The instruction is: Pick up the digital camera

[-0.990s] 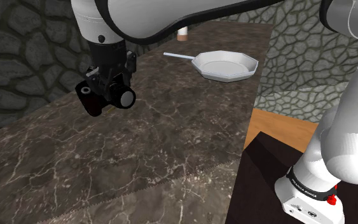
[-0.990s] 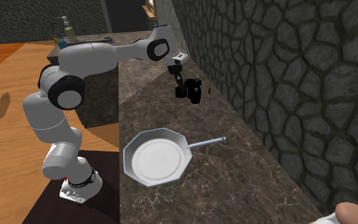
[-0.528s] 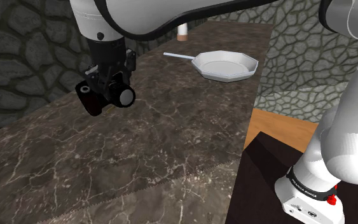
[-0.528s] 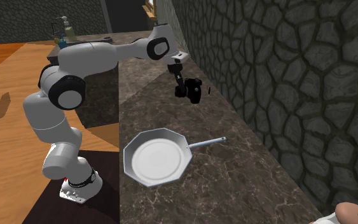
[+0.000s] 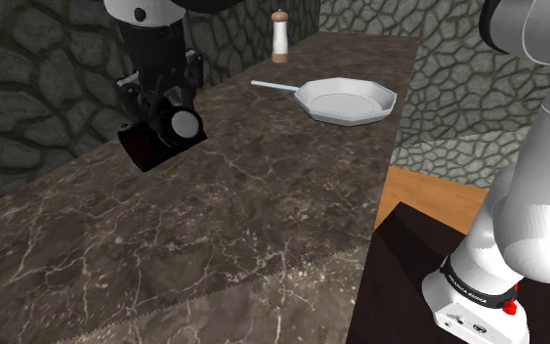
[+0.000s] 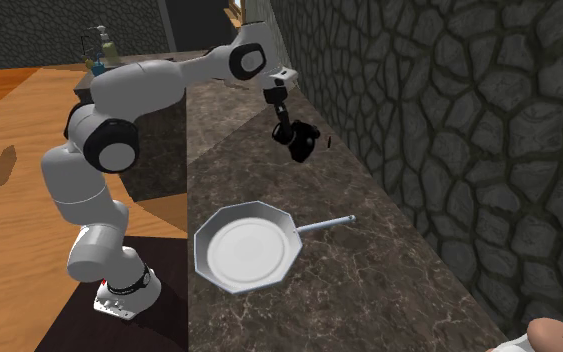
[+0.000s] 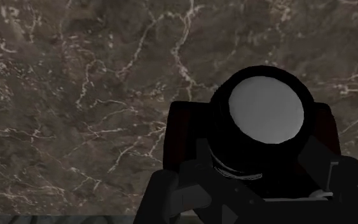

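The digital camera [image 5: 160, 132] is black with a round grey lens. It hangs in the air above the dark marble counter [image 5: 253, 195], tilted, at the shoulder view's left. My black gripper [image 5: 157, 98] is shut on the camera from above. In the second exterior view the gripper [image 6: 291, 128] holds the camera [image 6: 303, 143] well above the counter [image 6: 369, 250], near the stone wall. In the wrist view the camera [image 7: 260, 133] sits between my fingers, its lens facing up toward the wrist camera.
A white frying pan [image 5: 346, 100] with a thin handle lies on the counter farther back, and a pepper mill [image 5: 280, 37] stands behind it. The same pan [image 6: 244, 246] is near the counter's edge in the second exterior view. A rough stone wall [image 6: 439, 110] runs along the counter.
The gripper has risen with the camera and tilted it, so the lens now points more upward. The arm's upper link has lifted, uncovering the pepper mill.
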